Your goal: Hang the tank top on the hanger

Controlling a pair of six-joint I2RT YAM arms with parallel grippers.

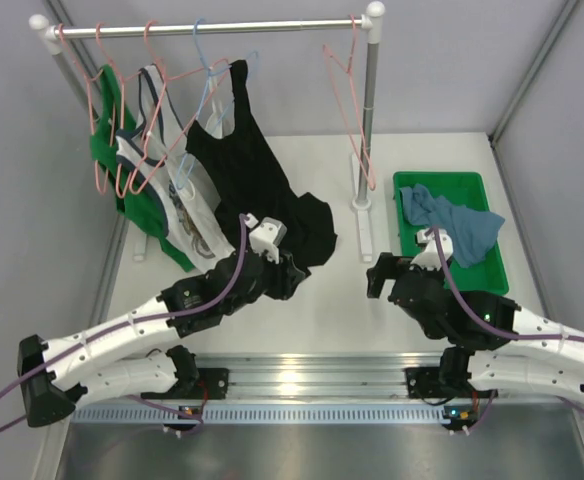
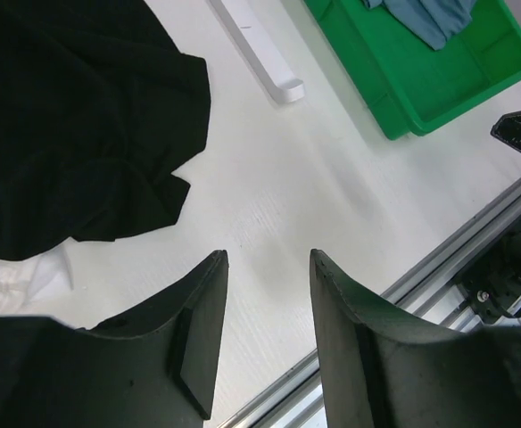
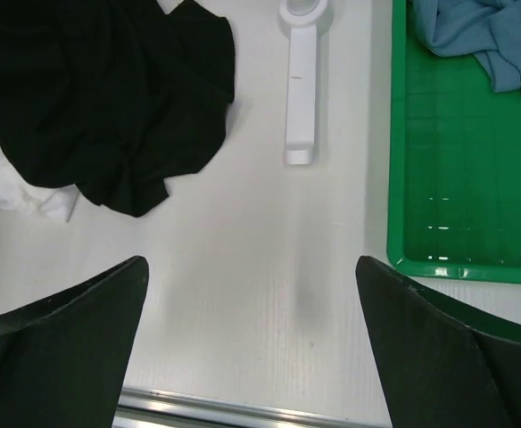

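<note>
The tank top (image 1: 450, 228) lies bunched in the green tray (image 1: 438, 178), ready to be picked up. The hanger (image 1: 350, 110) hangs alone on the rail (image 1: 272, 27), easy to reach. The right gripper (image 3: 252, 267) is wide open and empty nearby. The left gripper (image 2: 268, 263) is half open, holding nothing.

Dusty blue tank top (image 1: 450, 228) lies crumpled in green tray (image 1: 469, 184) on the right of the surface (image 1: 342, 305). Pink hanger (image 1: 350, 110) hangs bare near the right end of the rail (image 1: 272, 26). Black top (image 1: 247, 170) hangs further left, its hem on the surface. Left pincer (image 1: 297, 272) is near that hem, right pincer (image 1: 377, 272) just beside the tray.
</note>
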